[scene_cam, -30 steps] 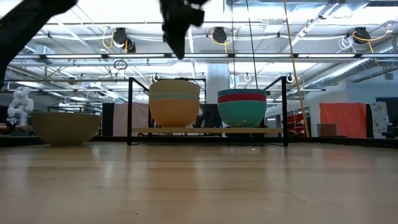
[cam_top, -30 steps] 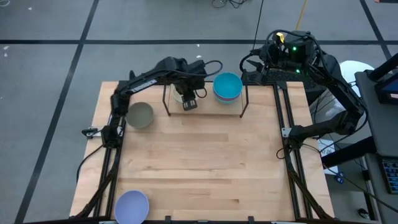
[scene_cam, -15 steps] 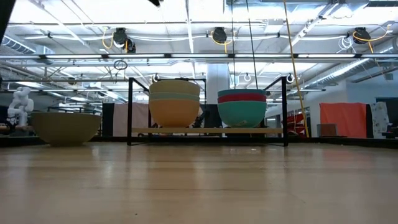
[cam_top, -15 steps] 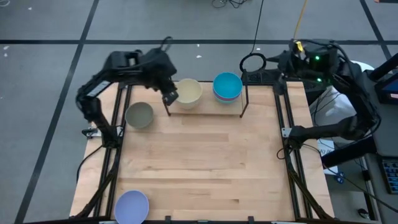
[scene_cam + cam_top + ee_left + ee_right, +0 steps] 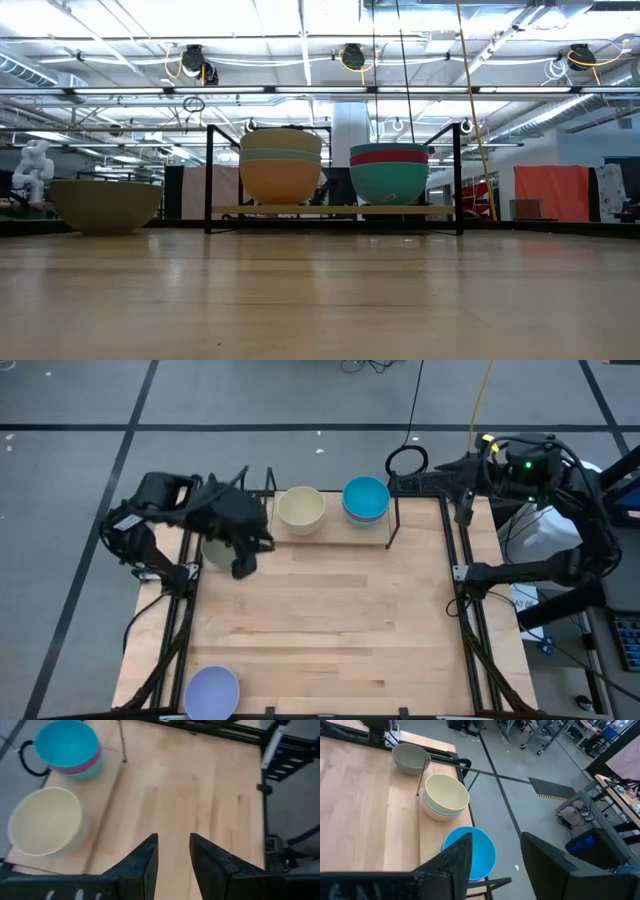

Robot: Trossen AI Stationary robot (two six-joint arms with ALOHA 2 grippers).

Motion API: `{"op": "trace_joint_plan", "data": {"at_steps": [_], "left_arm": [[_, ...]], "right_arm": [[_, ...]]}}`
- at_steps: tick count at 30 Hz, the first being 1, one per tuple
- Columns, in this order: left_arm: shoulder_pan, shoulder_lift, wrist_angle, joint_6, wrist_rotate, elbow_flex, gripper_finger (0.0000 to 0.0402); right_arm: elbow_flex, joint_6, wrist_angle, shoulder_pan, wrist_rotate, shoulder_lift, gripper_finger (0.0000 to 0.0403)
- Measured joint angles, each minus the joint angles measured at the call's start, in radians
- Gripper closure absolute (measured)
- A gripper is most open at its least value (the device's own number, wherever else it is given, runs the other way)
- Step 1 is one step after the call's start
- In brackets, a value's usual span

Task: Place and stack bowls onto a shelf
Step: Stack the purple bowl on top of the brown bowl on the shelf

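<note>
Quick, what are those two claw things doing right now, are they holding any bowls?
Left end effector: open, holding nothing, above the table beside the shelf.
Right end effector: open, holding nothing, to the right of the shelf.

I see the shelf (image 5: 330, 532) at the far edge. On it sit two piles of bowls: a pale yellow bowl (image 5: 301, 508) on top of one, a teal bowl (image 5: 366, 496) on the other. A grey-olive bowl (image 5: 106, 204) stands just beside the shelf. A lavender bowl (image 5: 212, 691) sits alone at the near corner.

A light wooden table (image 5: 330, 630) is seen carrying the shelf (image 5: 335, 210) (2 bowl stacks on its board), a grey-olive bowl (image 5: 105, 205) beside it, and a lavender bowl (image 5: 212, 690) at a near corner.
</note>
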Motion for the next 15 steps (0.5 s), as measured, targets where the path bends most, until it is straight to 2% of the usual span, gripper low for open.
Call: {"op": "trace_joint_plan", "data": {"at_steps": [4, 11, 15], "left_arm": [[-0.097, -0.009, 0.001, -0.097, -0.005, -0.105, 0.0284], [-0.283, -0.097, -0.006, -0.499, 0.022, -0.394, 0.0284], [-0.418, -0.112, -0.001, -0.795, 0.026, -0.518, 0.0284]], "right_arm": [[0.000, 0.030, 0.001, 0.013, -0.001, -0.007, 0.0241], [0.000, 0.078, 0.001, 0.036, -0.002, -0.002, 0.0241], [0.000, 0.078, 0.002, 0.048, -0.002, 0.009, 0.0241]]}}
